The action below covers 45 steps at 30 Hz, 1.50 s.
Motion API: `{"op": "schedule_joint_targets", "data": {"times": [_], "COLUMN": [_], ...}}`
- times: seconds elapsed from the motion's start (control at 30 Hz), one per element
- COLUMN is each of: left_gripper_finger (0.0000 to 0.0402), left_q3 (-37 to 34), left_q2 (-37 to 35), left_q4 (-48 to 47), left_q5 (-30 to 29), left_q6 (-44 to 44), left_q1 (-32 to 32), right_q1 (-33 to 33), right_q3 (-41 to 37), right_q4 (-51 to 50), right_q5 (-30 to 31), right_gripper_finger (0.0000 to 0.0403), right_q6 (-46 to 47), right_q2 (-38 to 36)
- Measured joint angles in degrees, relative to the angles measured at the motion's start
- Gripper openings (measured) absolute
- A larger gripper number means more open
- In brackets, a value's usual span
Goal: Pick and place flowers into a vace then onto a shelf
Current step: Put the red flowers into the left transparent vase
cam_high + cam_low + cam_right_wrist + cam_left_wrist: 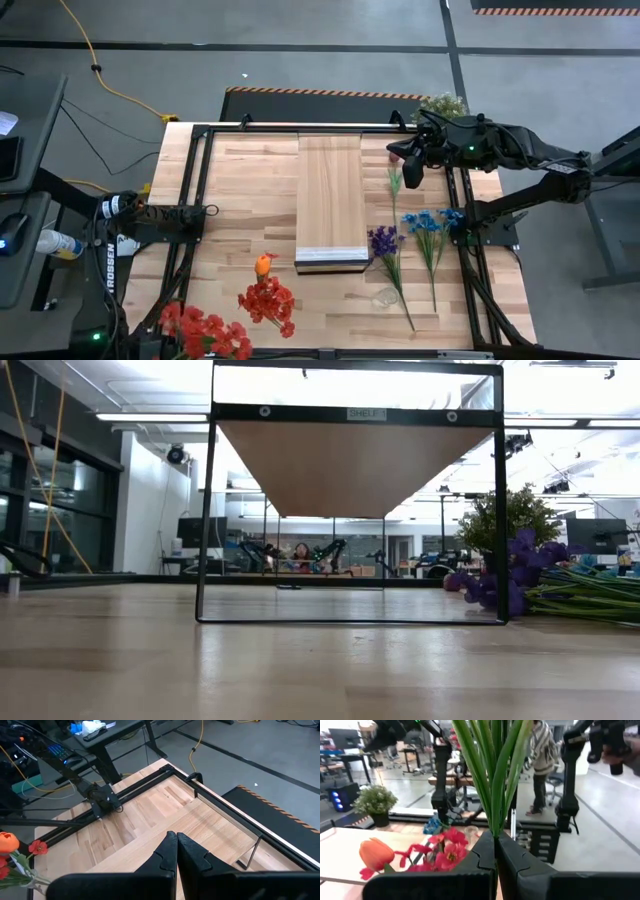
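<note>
Gripping green stems of the flowers (492,775): left gripper (496,851), jaws closed tight on them, red heads (266,296) high above the worktop (240,190). Hovering over the far right corner: right gripper (176,851), jaws pressed together, nothing between them. Lying right of the shelf (331,195): blue and purple flowers (408,232), a small clear cup (386,297) beside the stems, contents not discernible.

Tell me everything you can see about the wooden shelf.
The shelf is a long rectangular board of light wood with a pale grey-white front edge. It lies flat, raised above the slatted tabletop in a thin black frame, as the low view shows. It sits mid-table. Nothing rests on it; no tool touches it.
</note>
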Motion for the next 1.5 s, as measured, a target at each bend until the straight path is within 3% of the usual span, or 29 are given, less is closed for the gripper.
{"op": "schedule_joint_targets", "data": {"times": [0.2, 0.5, 1.2, 1.5], "left_gripper_finger": [0.0034, 0.0034, 0.0033, 0.0033], "left_q3": [-1.30, -10.54, -9.92, -9.94], "left_q2": [-0.24, -0.13, -1.03, -1.25], "left_q4": [-8.90, -11.66, -16.98, -23.06], "left_q5": [-2.19, -4.27, -4.28, -4.24], "left_q6": [-4.93, -19.48, -19.48, -30.48], "left_q1": [-0.02, 0.71, 7.79, 7.93], "right_q1": [0.00, 0.00, 0.00, 0.00], "right_q3": [0.00, 0.00, 0.00, 0.00], "right_q4": [0.00, 0.09, 0.31, 0.26], "right_q5": [0.04, -0.19, -0.45, -0.45], "right_gripper_finger": [0.0000, 0.0000, 0.0000, 0.0000], "right_q6": [0.10, 0.23, 2.63, 2.56], "right_q2": [0.00, 0.01, 0.03, 0.03]}}
